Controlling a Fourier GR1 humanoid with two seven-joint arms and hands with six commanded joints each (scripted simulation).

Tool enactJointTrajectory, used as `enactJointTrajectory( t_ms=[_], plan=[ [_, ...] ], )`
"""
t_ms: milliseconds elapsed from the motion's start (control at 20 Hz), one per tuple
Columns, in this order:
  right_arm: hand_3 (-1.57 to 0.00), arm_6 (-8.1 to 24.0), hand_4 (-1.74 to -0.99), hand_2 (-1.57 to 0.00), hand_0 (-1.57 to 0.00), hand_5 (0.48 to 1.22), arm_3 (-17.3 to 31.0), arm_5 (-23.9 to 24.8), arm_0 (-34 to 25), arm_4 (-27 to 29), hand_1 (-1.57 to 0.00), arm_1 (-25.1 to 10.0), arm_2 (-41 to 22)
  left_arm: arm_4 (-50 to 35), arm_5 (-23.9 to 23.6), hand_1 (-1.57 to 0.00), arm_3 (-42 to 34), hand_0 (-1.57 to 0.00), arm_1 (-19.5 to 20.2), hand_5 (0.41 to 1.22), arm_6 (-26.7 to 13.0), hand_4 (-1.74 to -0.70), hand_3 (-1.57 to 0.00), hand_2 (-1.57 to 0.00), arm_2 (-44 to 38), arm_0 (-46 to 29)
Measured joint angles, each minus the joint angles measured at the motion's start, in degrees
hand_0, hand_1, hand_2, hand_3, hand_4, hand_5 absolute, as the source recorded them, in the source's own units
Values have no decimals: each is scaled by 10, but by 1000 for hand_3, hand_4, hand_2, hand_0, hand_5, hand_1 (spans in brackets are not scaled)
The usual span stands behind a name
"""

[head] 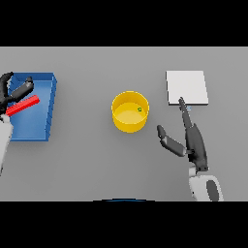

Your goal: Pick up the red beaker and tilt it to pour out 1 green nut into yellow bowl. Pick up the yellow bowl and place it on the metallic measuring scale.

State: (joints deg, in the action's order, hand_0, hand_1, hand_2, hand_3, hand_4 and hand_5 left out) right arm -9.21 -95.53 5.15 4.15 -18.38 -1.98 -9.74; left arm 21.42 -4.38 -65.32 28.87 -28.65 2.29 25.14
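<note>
Item 1, nearest you: right hand [193, 140], spread wide with straight fingers and the thumb out to the side, holding nothing. It sits on the grey counter [87, 155] between the yellow bowl [130, 112] and the metallic measuring scale [187, 87], with one fingertip reaching to the scale's near edge. Risk: if you sweep this hand toward the bowl too low or too fast, you likely knock the bowl sideways instead of closing round its wall.

Item 2, mid-counter: yellow bowl, upright, well apart from the scale. Contents: one green nut [140, 110], lying near the right inner wall. Risk: tilt the bowl during the lift and the nut probably rolls out, undoing the pour. A grip on the thin rim alone may slip.

Item 3, far right: measuring scale, flat pale plate, nothing on it. Risk: set the bowl off-centre and it may overhang the edge.

Item 4, far left: blue bin [34, 106]. Above it, left hand [14, 92] is open and has let go of the red beaker [23, 105], which lies tilted. You cannot see the beaker's contents; the grip is already loosened and it likely drops into the bin.
</note>
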Motion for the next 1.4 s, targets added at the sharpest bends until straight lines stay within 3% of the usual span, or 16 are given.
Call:
enactJointTrajectory(
  t_ms=[150,200,300,450,650,950,1200,1400],
  plan=[
    [1,12,-1020,1,1,640,5,-3,-3,-6,1,-2,-3,-3,-4,-85,3,-103,1,651,16,-782,-82,-87,-4,3],
    [1,32,-1014,1,1,666,4,-3,-10,-20,1,-11,-5,-1,-8,-67,5,-82,-2,655,23,-773,-65,-69,-2,3],
    [1,38,-1022,1,1,674,11,-43,-36,-20,1,-41,-12,2,-12,-43,-3,-52,0,659,30,-756,-41,-44,-1,6],
    [1,61,-1094,1,1,677,27,-100,-99,-83,1,-115,-45,-2,-13,-21,-10,-26,-7,664,31,-743,-21,-22,0,2],
    [1,70,-1192,1,1,677,62,-158,-186,-155,1,-161,-101,-1,-13,-8,-12,-10,-5,680,33,-733,-8,-8,2,-2],
    [1,4,-1227,1,1,698,128,-223,-297,-241,1,-219,-183,-2,-7,-1,-12,-2,2,701,31,-743,-1,-1,1,-1],
    [1,-12,-1215,1,1,717,181,-265,-361,-292,1,-224,-241,0,-5,0,-21,0,6,707,26,-746,0,0,2,-3],
    [1,-14,-1231,1,1,725,244,-286,-405,-304,1,-192,-269,-2,-6,1,-12,1,6,698,28,-741,1,1,-1,-6]
  ],
)
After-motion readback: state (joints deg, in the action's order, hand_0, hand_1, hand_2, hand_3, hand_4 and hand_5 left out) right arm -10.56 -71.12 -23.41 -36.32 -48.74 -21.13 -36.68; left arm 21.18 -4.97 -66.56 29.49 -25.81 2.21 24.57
